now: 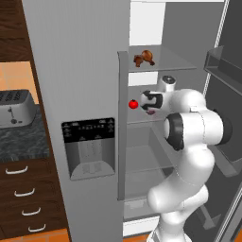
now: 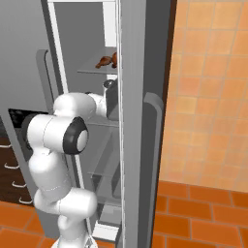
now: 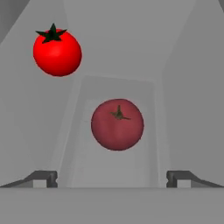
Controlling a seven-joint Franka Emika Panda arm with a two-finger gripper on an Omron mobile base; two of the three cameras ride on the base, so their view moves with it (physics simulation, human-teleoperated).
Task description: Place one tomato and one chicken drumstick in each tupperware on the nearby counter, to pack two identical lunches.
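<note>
Hovering inside fridge (image 1: pixel 94 71), end effector (image 3: pixel 112 177) spread apart, empty, facing two tomatoes (image 3: pixel 57 51) on shelf (image 1: pixel 163 64)

Fridge shelf (image 1: pixel 142 120) with tomato (image 1: pixel 133 104)

A tall grey fridge (image 1: pixel 75 71) stands with its right door (image 2: pixel 145 121) swung open, glass shelves (image 1: pixel 165 64) and white back wall showing inside. An ice and water dispenser panel (image 1: pixel 89 147) is set into the closed left door. To the fridge's left, a silver toaster (image 1: pixel 16 108) sits above dark brown drawers (image 1: pixel 23 198) with silver handles, under a dark wood cabinet (image 1: pixel 14 30). The wall (image 2: pixel 213 87) is tiled pale orange; the floor (image 2: pixel 203 218) is deeper orange-red tile. Lighting is even and flat.
</note>
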